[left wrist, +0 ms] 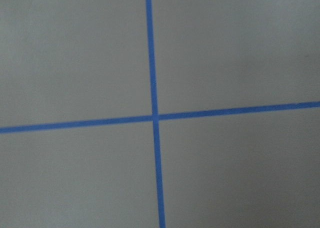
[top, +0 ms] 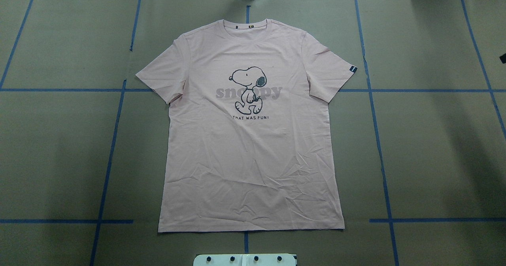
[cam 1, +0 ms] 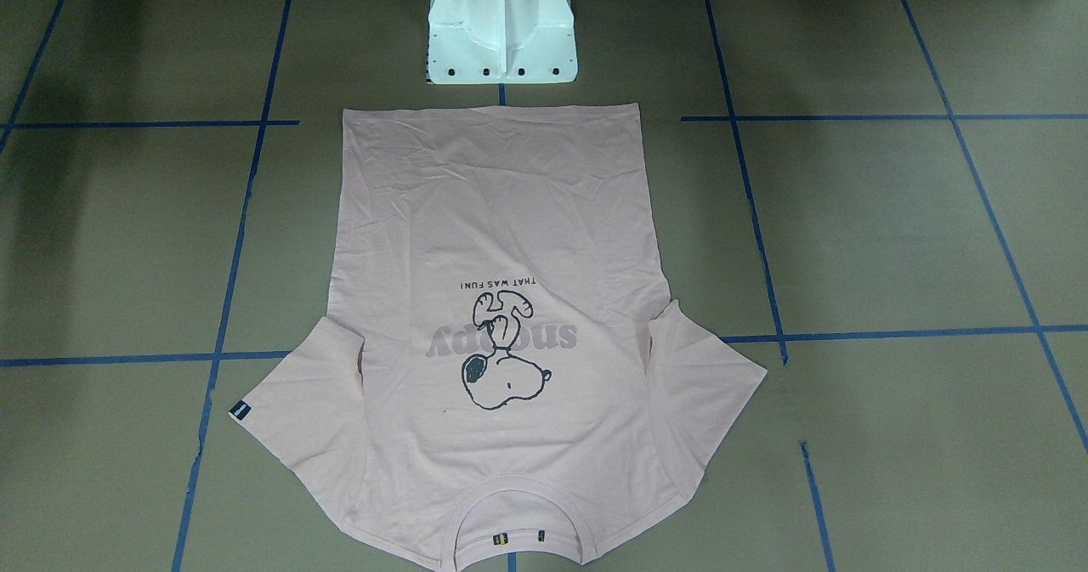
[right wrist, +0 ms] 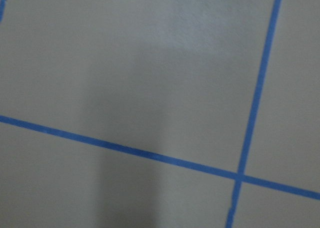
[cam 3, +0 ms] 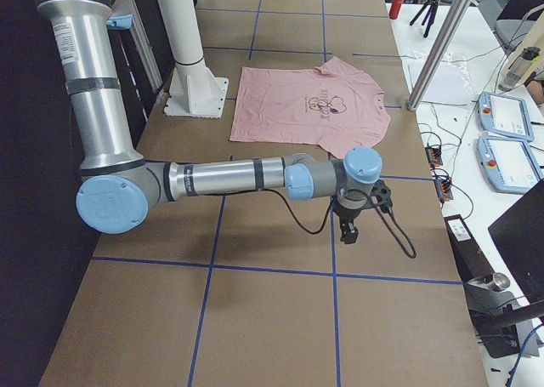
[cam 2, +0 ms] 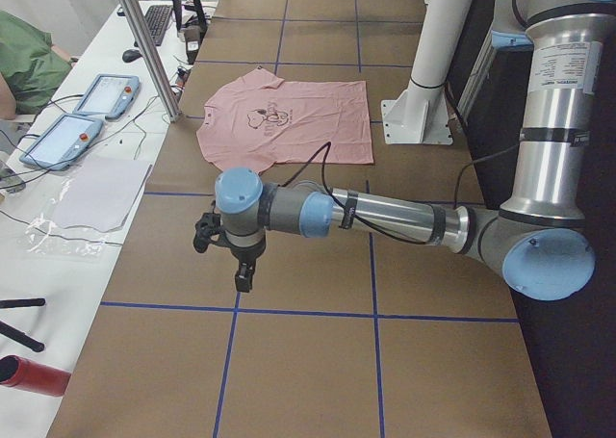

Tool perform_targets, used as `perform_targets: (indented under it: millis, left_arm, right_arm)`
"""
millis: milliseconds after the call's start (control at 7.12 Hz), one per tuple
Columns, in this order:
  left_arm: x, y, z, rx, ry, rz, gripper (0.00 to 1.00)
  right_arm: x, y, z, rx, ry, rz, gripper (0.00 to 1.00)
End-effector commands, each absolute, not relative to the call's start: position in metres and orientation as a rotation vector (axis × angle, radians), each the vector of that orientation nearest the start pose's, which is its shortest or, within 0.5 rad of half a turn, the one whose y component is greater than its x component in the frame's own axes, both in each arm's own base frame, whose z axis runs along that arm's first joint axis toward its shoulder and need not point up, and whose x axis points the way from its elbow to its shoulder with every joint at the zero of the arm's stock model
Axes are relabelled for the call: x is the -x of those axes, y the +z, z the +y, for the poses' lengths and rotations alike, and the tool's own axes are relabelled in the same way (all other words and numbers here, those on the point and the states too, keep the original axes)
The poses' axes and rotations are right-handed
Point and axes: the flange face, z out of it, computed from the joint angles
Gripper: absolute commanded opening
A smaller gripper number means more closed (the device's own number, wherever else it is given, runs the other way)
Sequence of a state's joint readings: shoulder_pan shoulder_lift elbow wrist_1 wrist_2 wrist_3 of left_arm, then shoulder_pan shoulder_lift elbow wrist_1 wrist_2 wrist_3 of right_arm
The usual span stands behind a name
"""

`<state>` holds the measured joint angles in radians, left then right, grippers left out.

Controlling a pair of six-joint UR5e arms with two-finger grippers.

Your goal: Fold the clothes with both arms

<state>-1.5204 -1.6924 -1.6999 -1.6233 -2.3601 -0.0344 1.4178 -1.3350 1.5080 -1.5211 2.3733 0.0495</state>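
T-shirt [top: 253, 159] spread flat, face-up — on table [top: 435, 147]

the t-shirt [top: 253, 159] looks to us like thin, soft cotton jersey, matt and pale pink, finely creased over its lower half. its collar [top: 249, 40] is a ribbed knit. the snoopy print [top: 248, 90] lies flat and dull on the cloth. we read the table cover [top: 435, 147] as smooth, matt brown paper or card, marked off with strips of blue tape [top: 378, 139]. the pedestal [cam 1: 501, 28] is white and smooth with a slight gloss, as if painted. the left arm [cam 2: 385, 212] and right arm [cam 3: 221, 176] have tubes of satin silver metal with glossy light blue caps. the left gripper [cam 2: 244, 276] and right gripper [cam 3: 347, 231] look matt black.
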Motion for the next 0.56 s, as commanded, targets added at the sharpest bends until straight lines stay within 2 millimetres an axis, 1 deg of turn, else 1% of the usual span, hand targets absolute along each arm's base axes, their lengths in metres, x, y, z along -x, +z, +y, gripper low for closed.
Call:
perform_targets:
  millis: [0, 140, 281, 421]
  left_arm:
    - [-0.004, 0.494, -0.557, -0.378, 0.247, 0.833, 1.0]
    - [-0.01, 0.477, -0.565, -0.399, 0.243, 0.862, 1.0]
    - [-0.025, 0.473, -0.567, -0.388, 0.261, 0.87, 1.0]
    - [-0.033, 0.481, -0.569, -0.373, 0.271, 0.866, 1.0]
  right_arm:
    - [0.14, 0.484, -0.636, -0.076, -0.173, -0.843, 1.0]
    - [0.208, 0.446, -0.657, -0.063, -0.149, -0.85, 1.0]
    - [0.25, 0.447, -0.663, -0.127, -0.041, -0.865, 1.0]
    - [0.278, 0.464, -0.668, -0.241, 0.05, -0.919, 1.0]
